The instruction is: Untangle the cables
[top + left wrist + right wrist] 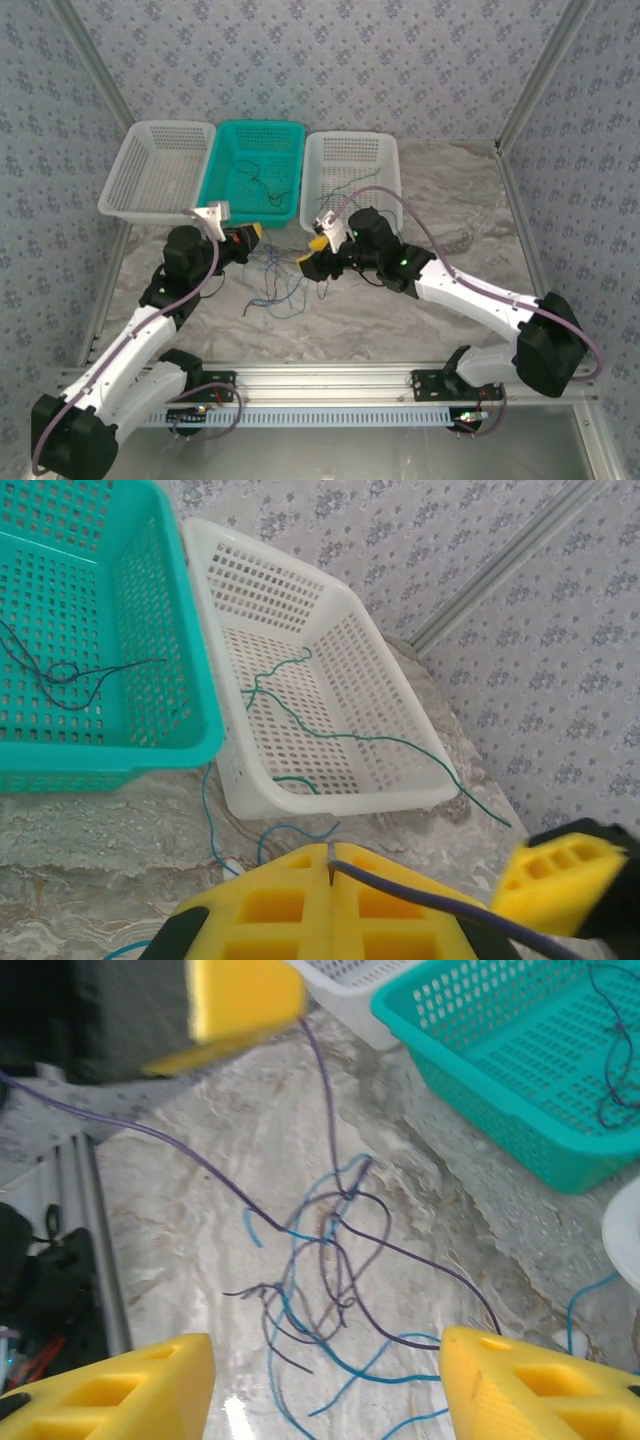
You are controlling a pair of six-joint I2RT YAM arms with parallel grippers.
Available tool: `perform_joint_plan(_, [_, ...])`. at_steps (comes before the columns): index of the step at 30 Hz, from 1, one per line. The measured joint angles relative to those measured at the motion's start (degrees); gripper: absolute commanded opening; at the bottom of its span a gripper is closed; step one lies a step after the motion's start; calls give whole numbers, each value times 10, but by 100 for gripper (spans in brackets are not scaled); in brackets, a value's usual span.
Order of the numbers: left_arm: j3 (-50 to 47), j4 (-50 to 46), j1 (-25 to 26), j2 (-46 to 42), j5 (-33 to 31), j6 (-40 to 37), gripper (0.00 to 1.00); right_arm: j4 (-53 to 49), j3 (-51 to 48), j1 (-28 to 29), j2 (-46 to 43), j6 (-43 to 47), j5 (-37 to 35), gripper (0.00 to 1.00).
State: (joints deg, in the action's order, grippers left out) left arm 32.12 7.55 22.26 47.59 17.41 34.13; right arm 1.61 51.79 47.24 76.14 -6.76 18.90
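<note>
Left gripper (330,865): clamped tight, pads pressed flat together. A purple cable (420,895) is pinched in the seam and leads off to that gripper's right.

Right gripper (325,1360): jaws spread wide, nothing between them. It is to the right of the left gripper, with a clear gap between them.

Tangle (320,1280): blue, teal and purple strands knotted loosely on the counter (230,1090). It sits directly below and ahead of the right gripper, between its two fingers. The held purple cable drops from the left gripper into the top of this knot and crosses several blue loops there.

Already sorted, by the look of it:
- a green cable (330,733) in the white basket (350,805), ahead and right of the left gripper; one end trails over the rim
- a dark cable (65,675) in the teal basket (100,755), ahead and left of it

Step in hand, my reading: drawing the purple strand free of the knot. One end is secured by the left gripper, and the right gripper is poised to take a second hold.

Next move calls for:
- lowering the right gripper onto the purple strand only, near where it meets the knot
- closing without catching the blue loops beside it
- then parting the two grippers gently

Risk: pulling hard may tighten the knot or drag the whole bundle along.
</note>
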Motion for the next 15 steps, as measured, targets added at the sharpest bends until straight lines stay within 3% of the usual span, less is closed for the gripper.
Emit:
perform_joint_plan(2, [8,-1,5,2,2,0,0,26,-3,8,31,0,-25,80])
perform_joint_plan(9, [43,-4,16,2,2,6,0,171,15,56,180,-5,-97,80])
perform_joint_plan(12, [58,-14,19,2,2,9,0,199,57,60,240,-16,-108,75])
perform_joint_plan(15, [68,-25,21,0,1,9,0,226,83,59,269,-27,-107,63])
